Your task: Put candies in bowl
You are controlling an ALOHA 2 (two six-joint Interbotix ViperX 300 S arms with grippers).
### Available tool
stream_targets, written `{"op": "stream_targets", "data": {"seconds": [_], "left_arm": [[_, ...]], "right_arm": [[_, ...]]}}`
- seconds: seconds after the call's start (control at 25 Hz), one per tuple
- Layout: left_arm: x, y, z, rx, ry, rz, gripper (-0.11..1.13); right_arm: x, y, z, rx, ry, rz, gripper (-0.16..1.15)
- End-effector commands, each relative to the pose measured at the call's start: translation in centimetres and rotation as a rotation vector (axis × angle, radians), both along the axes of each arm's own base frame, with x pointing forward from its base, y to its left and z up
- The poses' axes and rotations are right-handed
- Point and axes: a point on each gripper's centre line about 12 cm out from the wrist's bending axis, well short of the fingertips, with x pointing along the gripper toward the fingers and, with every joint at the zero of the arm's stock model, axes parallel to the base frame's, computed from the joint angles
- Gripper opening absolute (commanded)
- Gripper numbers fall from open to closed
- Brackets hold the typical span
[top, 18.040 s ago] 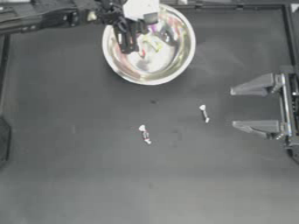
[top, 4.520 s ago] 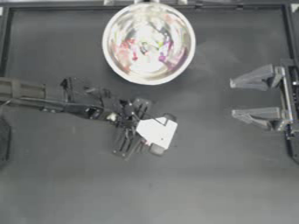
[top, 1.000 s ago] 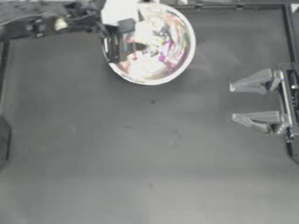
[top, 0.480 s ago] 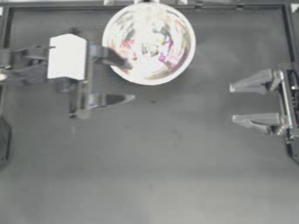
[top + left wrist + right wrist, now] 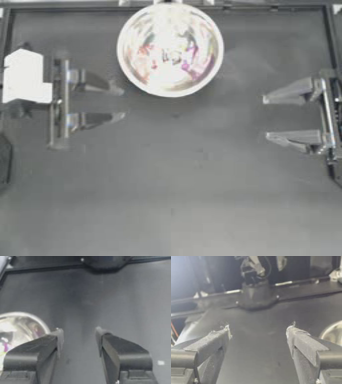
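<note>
The left end effector (image 5: 120, 104), jaws wide and empty, has drawn back from the bowl (image 5: 169, 49).

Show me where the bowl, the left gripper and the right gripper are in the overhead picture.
bowl (image 5: 132, 75): top view, on its lower left rim.
left gripper (image 5: 120, 104): top view, midway between its open fingertips, left of the bowl.
right gripper (image 5: 266, 118): top view, midway between its open fingertips, at the table's right side.

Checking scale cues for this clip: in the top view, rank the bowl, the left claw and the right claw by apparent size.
1. The bowl, clearly the largest.
2. and 3. The left claw and right claw, both open and empty, look alike; I would not rank them.
</note>
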Motion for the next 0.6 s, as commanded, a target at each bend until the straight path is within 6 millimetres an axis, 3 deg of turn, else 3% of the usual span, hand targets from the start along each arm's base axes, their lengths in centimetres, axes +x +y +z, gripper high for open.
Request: {"op": "stream_targets", "data": {"seconds": [0.04, 0.6], "left_arm": [[-1.0, -0.4, 0.5, -0.002, -0.055, 0.010, 0.81], [-4.2, -1.8, -1.0, -0.043, -0.158, 0.030, 0.81]], "right_arm": [[0.4, 0.0, 0.9, -0.012, -0.011, 0.000, 0.98], [0.3, -0.6, 0.8, -0.095, 0.028, -0.015, 0.98]]}}
